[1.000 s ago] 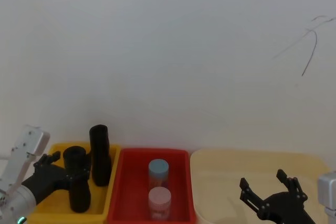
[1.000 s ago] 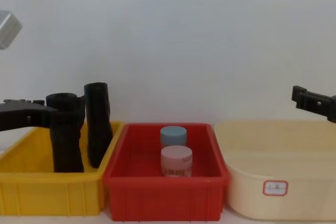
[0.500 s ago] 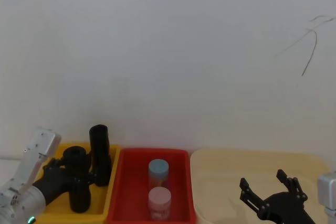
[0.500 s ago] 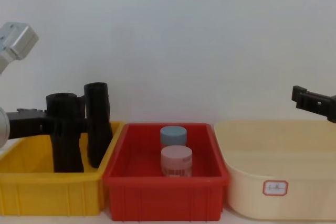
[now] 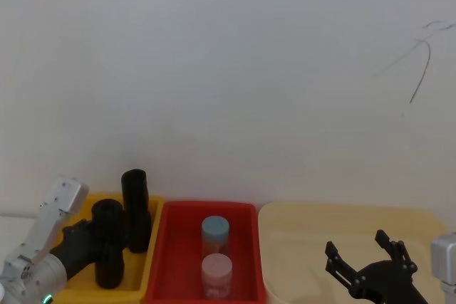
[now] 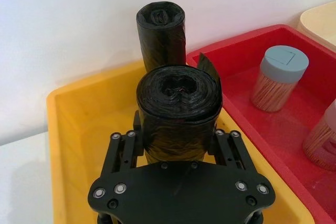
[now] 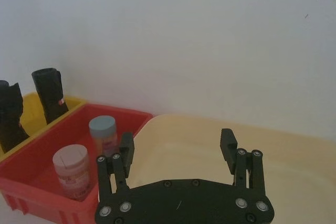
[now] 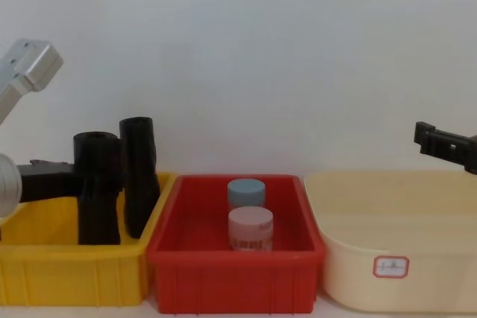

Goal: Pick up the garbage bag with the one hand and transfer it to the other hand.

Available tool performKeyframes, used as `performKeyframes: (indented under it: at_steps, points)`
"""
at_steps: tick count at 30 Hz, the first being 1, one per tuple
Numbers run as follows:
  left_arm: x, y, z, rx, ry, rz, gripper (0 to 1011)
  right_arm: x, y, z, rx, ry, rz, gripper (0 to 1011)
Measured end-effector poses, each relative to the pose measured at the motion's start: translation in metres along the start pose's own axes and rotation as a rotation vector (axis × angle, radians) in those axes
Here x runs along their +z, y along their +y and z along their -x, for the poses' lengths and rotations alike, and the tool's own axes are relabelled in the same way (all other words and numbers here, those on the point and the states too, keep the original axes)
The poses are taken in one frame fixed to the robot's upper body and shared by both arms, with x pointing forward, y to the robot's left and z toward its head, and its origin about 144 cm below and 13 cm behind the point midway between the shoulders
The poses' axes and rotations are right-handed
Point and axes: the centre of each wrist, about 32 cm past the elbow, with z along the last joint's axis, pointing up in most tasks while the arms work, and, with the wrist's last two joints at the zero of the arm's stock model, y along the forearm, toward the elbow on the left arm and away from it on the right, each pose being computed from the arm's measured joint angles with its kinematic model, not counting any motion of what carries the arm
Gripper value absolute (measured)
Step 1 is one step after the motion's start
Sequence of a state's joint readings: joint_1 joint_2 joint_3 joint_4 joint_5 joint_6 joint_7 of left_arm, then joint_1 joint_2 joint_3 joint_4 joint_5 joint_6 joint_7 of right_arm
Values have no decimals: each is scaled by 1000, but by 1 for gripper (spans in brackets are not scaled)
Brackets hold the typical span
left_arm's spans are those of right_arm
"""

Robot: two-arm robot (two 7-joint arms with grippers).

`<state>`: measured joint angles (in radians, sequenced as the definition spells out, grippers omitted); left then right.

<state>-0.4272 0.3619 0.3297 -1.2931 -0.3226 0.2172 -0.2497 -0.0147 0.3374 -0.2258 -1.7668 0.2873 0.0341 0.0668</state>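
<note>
At 8 o'clock, the one hand [image 8: 91, 179] clamps the garbage bag [image 6: 178, 103] mid-height, a soft, probably light, slippery roll; the other hand [image 7: 177, 146] hangs open at 5

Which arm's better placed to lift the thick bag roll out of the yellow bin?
Left. The left gripper is closed around the garbage bag in the yellow bin; the right gripper hangs open over the cream tub, beyond the red bin.

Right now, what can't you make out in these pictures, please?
Left gripper fingertips: left wrist view, behind the clamped garbage bag.
Garbage bag's base: chest view, behind yellow bin wall.
Right gripper: chest view, cut by right edge.
Cream tub label: chest view, writing too small.
</note>
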Motion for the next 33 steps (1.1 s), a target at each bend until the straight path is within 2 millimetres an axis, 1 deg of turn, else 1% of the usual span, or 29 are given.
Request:
performKeyframes:
  at_steps: [1, 3, 6, 13, 19, 20, 23, 33]
  points:
    - [0, 0, 0, 0, 0, -1, 645, 0, 0, 0, 0, 0, 0, 1001]
    - [0, 0, 0, 0, 0, -1, 578, 0, 0, 0, 0, 0, 0, 1002]
    - [0, 0, 0, 1, -1, -1, 546, 0, 0, 0, 0, 0, 0, 1001]
    - [3, 6, 0, -8, -11, 19, 513, 1, -1, -2, 20, -4, -6, 1001]
    - [13, 16, -4, -34, -17, 58, 513, 6, -3, -6, 74, -15, -18, 1001]
    - [20, 21, -6, -50, -16, 79, 513, 7, -3, -7, 82, -19, -21, 1001]
    - [30, 28, -10, -79, -13, 109, 513, 12, -4, -10, 126, -33, -30, 1001]
    - [64, 50, -22, -198, -4, 195, 513, 28, -6, -18, 265, -78, -47, 1001]
